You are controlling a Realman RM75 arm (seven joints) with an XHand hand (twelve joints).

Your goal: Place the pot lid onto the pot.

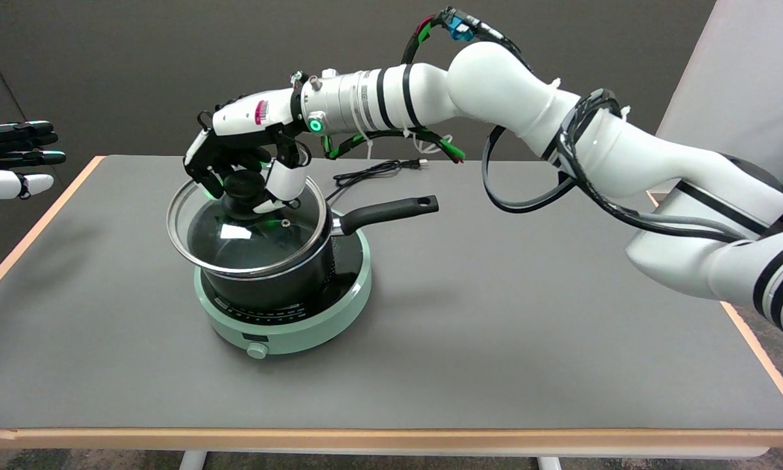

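A black pot (270, 284) with a long black handle (391, 212) stands on a pale green induction cooker (287, 326) left of the table's middle. A glass lid (247, 238) with a metal rim sits over the pot's mouth, tilted slightly and shifted a little to the left. My right hand (244, 163) reaches in from the right above the pot and grips the lid's black knob (241, 192) from above, its fingers wrapped around it. Whether the lid rests fully on the pot's rim I cannot tell.
The cooker's black power cord (371, 171) trails toward the table's far edge. The idle left hand (12, 160) hangs at the picture's left edge. The grey table (528, 339) has a wooden border.
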